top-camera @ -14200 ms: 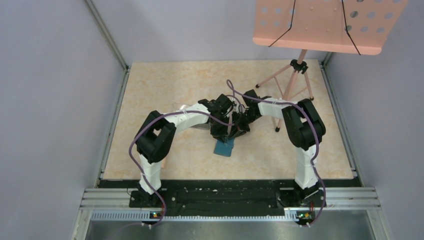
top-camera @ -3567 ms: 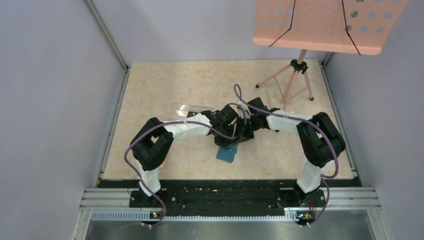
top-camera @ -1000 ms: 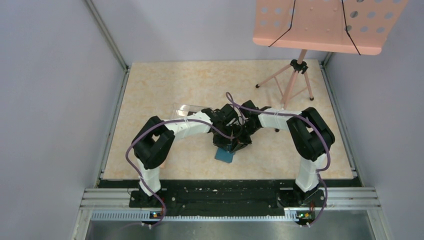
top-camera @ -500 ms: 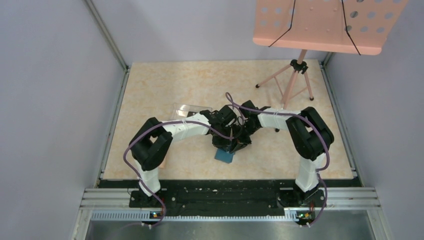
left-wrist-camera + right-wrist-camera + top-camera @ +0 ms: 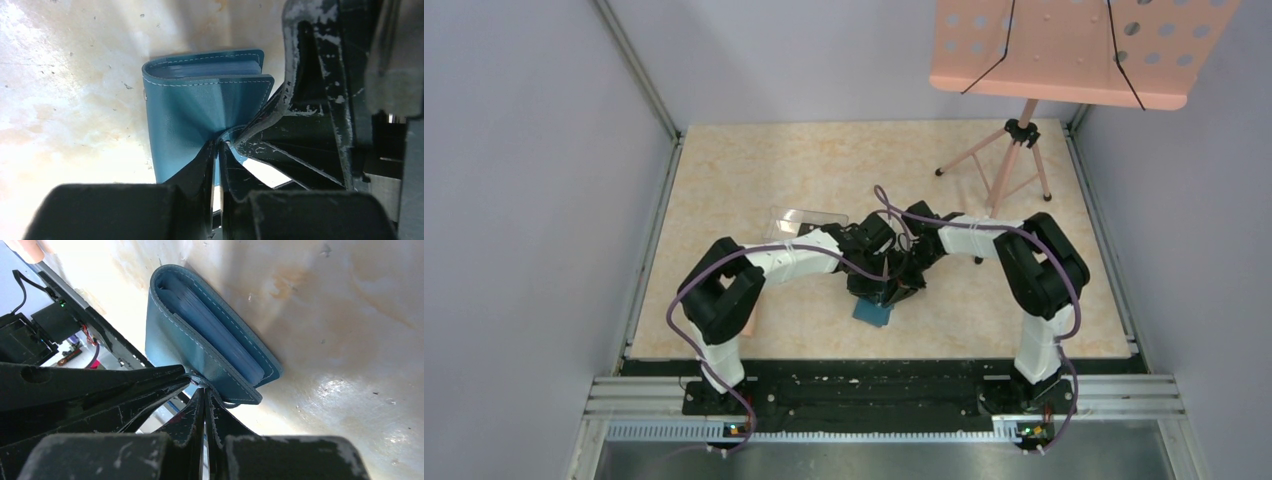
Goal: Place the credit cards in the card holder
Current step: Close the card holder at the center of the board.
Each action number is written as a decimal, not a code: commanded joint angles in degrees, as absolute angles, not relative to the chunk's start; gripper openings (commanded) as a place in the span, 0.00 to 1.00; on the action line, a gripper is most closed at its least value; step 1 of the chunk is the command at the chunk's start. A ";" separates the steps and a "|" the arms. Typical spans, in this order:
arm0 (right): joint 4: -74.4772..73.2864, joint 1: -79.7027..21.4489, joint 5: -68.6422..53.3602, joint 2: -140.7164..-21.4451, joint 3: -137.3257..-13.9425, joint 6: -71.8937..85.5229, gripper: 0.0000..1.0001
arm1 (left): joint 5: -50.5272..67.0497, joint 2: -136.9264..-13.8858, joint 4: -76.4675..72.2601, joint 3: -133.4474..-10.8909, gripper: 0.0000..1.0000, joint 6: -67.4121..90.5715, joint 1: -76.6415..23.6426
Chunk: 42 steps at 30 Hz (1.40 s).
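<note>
The teal-blue card holder (image 5: 874,312) lies folded on the table just in front of both grippers, its lighter blue inner sleeves showing at the edge (image 5: 215,67). My left gripper (image 5: 218,146) stands at the near edge of the top cover (image 5: 200,110), its jaws parted by a thin slit. My right gripper (image 5: 205,390) is shut on the same cover's edge by the small snap tab, the holder (image 5: 200,340) stretching away from its tips. In the top view the two grippers (image 5: 879,288) (image 5: 902,286) meet tip to tip over the holder. No credit cards show in any view.
A clear plastic box (image 5: 809,218) lies on the table behind the left arm. A pink music stand's tripod (image 5: 1006,165) stands at the back right, its tray (image 5: 1064,50) overhanging. Grey walls close in on the left and right.
The left gripper's jaws have narrowed from slightly open to almost shut. The left arm's elbow has drifted a little left. The right gripper and the card holder have shifted a little.
</note>
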State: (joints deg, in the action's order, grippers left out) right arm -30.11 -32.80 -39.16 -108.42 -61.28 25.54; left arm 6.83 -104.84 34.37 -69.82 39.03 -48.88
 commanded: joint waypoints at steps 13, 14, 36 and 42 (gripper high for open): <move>-29.31 -35.34 -25.41 -113.30 -58.78 21.14 0.00 | 5.08 -102.76 32.96 -66.70 0.00 38.34 -49.16; -28.97 -35.26 -26.01 -112.55 -58.72 21.44 0.00 | 5.30 -102.36 32.73 -66.94 0.00 38.13 -49.17; -27.46 -31.69 -30.16 -101.98 -61.03 23.78 0.00 | 7.27 -99.60 30.33 -70.50 0.00 37.15 -48.31; -26.60 -31.75 -31.84 -102.12 -60.82 23.84 0.00 | 5.83 -100.95 31.76 -69.97 0.00 37.50 -48.16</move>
State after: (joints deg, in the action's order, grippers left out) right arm -28.23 -32.08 -31.62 -103.42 -60.40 25.06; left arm 7.55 -102.00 31.03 -68.58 37.58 -48.60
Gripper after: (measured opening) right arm 0.003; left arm 0.009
